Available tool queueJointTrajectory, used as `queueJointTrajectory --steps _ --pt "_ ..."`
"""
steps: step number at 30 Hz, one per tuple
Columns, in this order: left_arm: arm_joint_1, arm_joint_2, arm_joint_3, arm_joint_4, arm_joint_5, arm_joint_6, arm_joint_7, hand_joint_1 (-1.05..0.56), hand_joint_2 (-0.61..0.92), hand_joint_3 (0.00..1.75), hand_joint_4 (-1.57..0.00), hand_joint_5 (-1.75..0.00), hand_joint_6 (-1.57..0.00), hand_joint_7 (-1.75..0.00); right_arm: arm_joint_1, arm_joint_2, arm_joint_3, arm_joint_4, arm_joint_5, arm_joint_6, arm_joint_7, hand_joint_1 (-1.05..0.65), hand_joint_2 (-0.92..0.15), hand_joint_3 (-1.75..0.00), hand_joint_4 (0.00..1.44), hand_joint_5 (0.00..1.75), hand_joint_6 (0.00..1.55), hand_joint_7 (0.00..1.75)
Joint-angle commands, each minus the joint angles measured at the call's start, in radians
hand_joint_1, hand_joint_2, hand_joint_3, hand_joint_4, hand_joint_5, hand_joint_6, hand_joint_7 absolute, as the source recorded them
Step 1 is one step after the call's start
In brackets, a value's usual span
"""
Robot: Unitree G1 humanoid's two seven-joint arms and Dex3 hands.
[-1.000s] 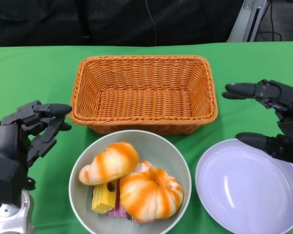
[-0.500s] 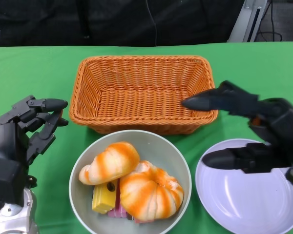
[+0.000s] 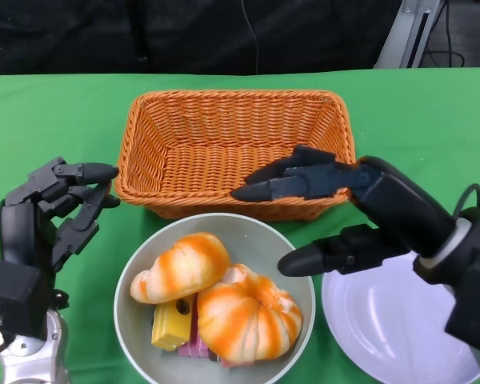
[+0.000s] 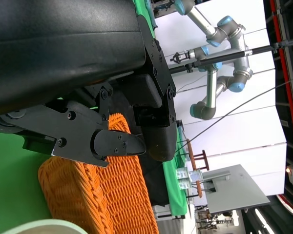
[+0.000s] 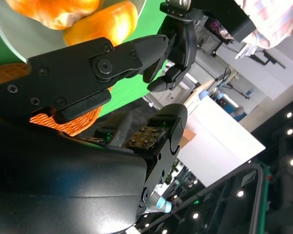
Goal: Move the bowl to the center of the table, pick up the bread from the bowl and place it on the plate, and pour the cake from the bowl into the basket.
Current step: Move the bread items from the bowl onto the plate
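A grey-green bowl (image 3: pixel 276 250) sits at the table's near middle with two orange-striped bread rolls (image 3: pixel 178 266) (image 3: pixel 248 315) and yellow and pink cake pieces (image 3: pixel 173 325) in it. My right hand (image 3: pixel 336 212) hovers open over the bowl's right rim, fingers spread and pointing left, holding nothing. The white plate (image 3: pixel 384 324) lies at the lower right, partly under my right forearm. The orange wicker basket (image 3: pixel 236 152) stands behind the bowl. My left hand (image 3: pixel 52 210) hangs shut left of the bowl. In the right wrist view the bread (image 5: pixel 103 22) shows past my fingers.
The green cloth (image 3: pixel 56 120) covers the table. A dark backdrop runs along the far edge. The basket's front wall is close behind my right fingers. In the left wrist view the basket (image 4: pixel 102 195) and other robot arms (image 4: pixel 219 53) far off show.
My right hand has swept left from beside the basket and plate to over the bowl's right rim. The left hand has barely shifted. Bowl, bread and cake have not moved.
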Motion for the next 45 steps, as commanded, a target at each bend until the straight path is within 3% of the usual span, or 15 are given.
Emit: queueJointTrajectory --steps 1,5,10,14,19,21,25,27,33,38,43,45 --pt "0.009 0.007 -0.002 0.007 0.001 -0.013 -0.010 -0.19 0.92 0.25 -0.74 -1.36 -0.95 -0.71 -0.027 -0.009 0.018 -0.008 -0.050 0.005 -0.018 -0.64 -0.88 -0.01 0.57 0.64 0.69 0.04" --pt "0.008 -0.002 0.003 0.006 -0.017 0.003 -0.025 -0.20 0.92 0.26 -0.69 -1.52 -0.96 -0.70 -0.031 -0.001 0.036 -0.034 -0.093 0.018 -0.037 -0.65 -0.87 0.00 0.57 0.63 0.67 0.02" --pt "0.004 -0.004 0.008 0.008 -0.047 0.014 -0.076 -0.18 0.92 0.28 -0.78 -1.33 -0.98 -0.65 -0.028 0.017 0.061 -0.058 -0.134 0.018 -0.074 -0.65 -0.86 0.00 0.55 0.62 0.65 0.00" --pt "0.009 -0.009 0.012 -0.018 -0.060 0.109 -0.063 -0.27 0.92 0.14 -0.78 -1.56 -1.02 -0.61 -0.023 0.038 0.086 -0.081 -0.167 0.028 -0.101 -0.65 -0.85 0.00 0.57 0.64 0.68 0.02" --pt "0.008 -0.017 0.032 -0.045 -0.123 0.196 -0.138 -0.29 0.90 0.01 -0.76 -1.57 -0.94 -0.82 -0.012 0.045 0.120 -0.120 -0.192 0.064 -0.110 -0.66 -0.84 0.00 0.57 0.64 0.69 0.02" --pt "0.008 -0.009 0.029 -0.043 -0.120 0.197 -0.151 -0.34 0.88 0.00 -0.77 -1.52 -0.92 -0.81 -0.010 0.046 0.132 -0.124 -0.188 0.070 -0.109 -0.64 -0.84 0.00 0.57 0.62 0.70 0.01" --pt "0.005 -0.028 0.043 -0.041 -0.149 0.157 -0.192 -0.39 0.85 0.00 -0.75 -1.69 -0.85 -1.06 -0.012 0.057 0.154 -0.103 -0.169 0.053 -0.106 -0.62 -0.83 0.00 0.61 0.62 0.69 0.01" --pt "-0.009 -0.046 0.078 -0.035 -0.234 0.169 -0.308 -0.38 0.83 0.00 -0.76 -1.71 -0.83 -1.10 -0.013 0.064 0.165 -0.092 -0.171 0.048 -0.110 -0.62 -0.83 0.00 0.62 0.62 0.69 0.01" --pt "-0.039 -0.052 0.130 0.015 -0.320 0.160 -0.479 -0.33 0.86 0.01 -0.81 -1.49 -0.86 -0.96 -0.018 0.077 0.189 -0.062 -0.205 0.043 -0.130 -0.63 -0.83 0.00 0.68 0.57 0.71 0.01" --pt "-0.036 -0.044 0.099 0.063 -0.174 0.033 -0.309 -0.41 0.92 0.12 -0.83 -1.37 -0.85 -0.97 -0.024 0.085 0.210 -0.026 -0.239 0.040 -0.157 -0.64 -0.82 0.00 0.72 0.47 0.73 0.01" --pt "-0.014 -0.032 0.091 0.028 -0.208 0.133 -0.411 -0.28 0.92 0.16 -0.72 -1.31 -0.83 -0.83 -0.032 0.091 0.222 0.032 -0.262 0.006 -0.184 -0.63 -0.82 0.00 0.73 0.45 0.73 0.01" --pt "-0.007 -0.024 0.086 0.014 -0.198 0.135 -0.410 -0.27 0.92 0.15 -0.74 -1.25 -0.86 -0.76 -0.036 0.094 0.226 0.064 -0.275 -0.023 -0.202 -0.62 -0.81 0.00 0.74 0.46 0.73 0.01"
